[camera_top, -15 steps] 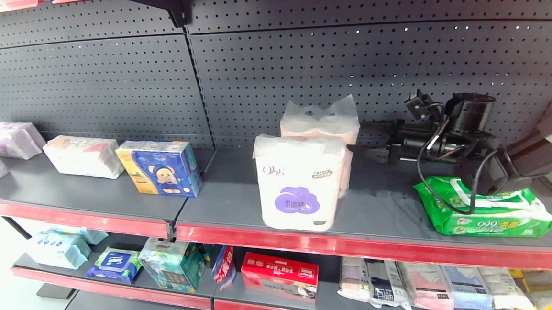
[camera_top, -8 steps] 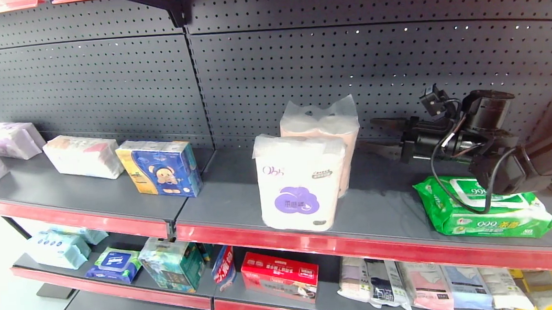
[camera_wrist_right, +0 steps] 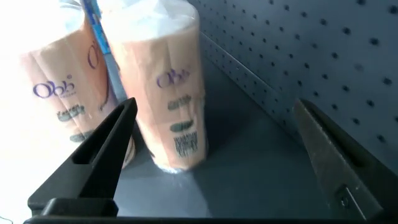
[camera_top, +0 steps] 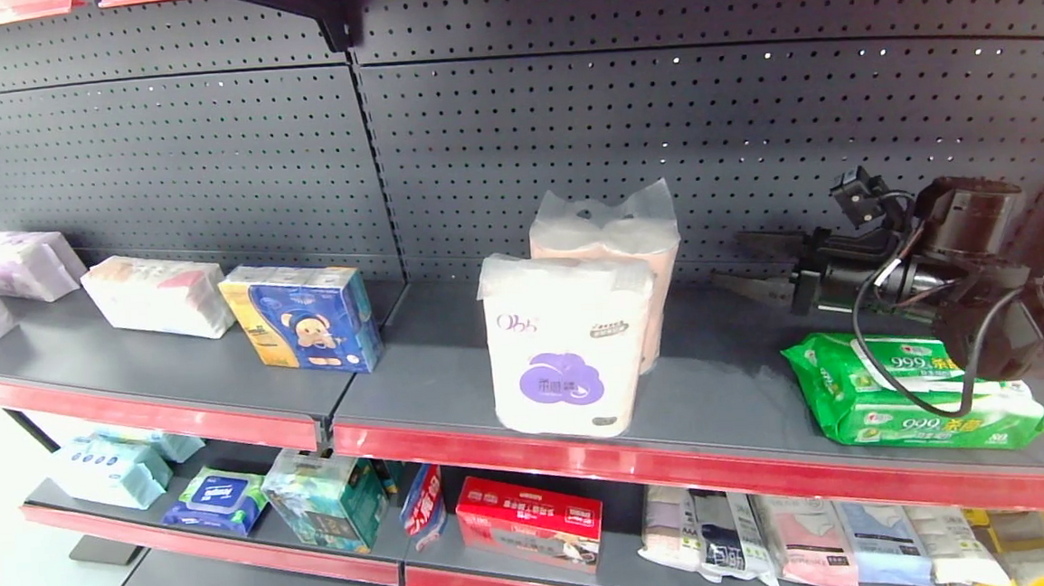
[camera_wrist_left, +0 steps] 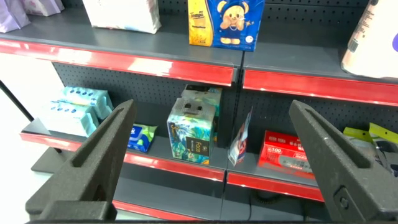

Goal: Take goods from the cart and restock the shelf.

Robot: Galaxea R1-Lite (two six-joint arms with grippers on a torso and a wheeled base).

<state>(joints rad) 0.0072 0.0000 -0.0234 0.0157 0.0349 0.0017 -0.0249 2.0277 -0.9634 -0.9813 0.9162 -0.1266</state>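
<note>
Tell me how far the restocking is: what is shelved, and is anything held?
Done, it seems: a white toilet roll pack, a pink toilet roll pack behind it and a green wet wipes pack sit on the upper shelf. In hand: nothing; the right gripper, above that shelf, and the left gripper both have jaws open and empty. Left: bare shelf space to fill; remaining goods unknown.

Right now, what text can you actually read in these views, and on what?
"999": wipes pack.
"Obb": front roll pack and rear roll pack.
Other print, on these, the blue box and the red box: too small or blurred.
</note>
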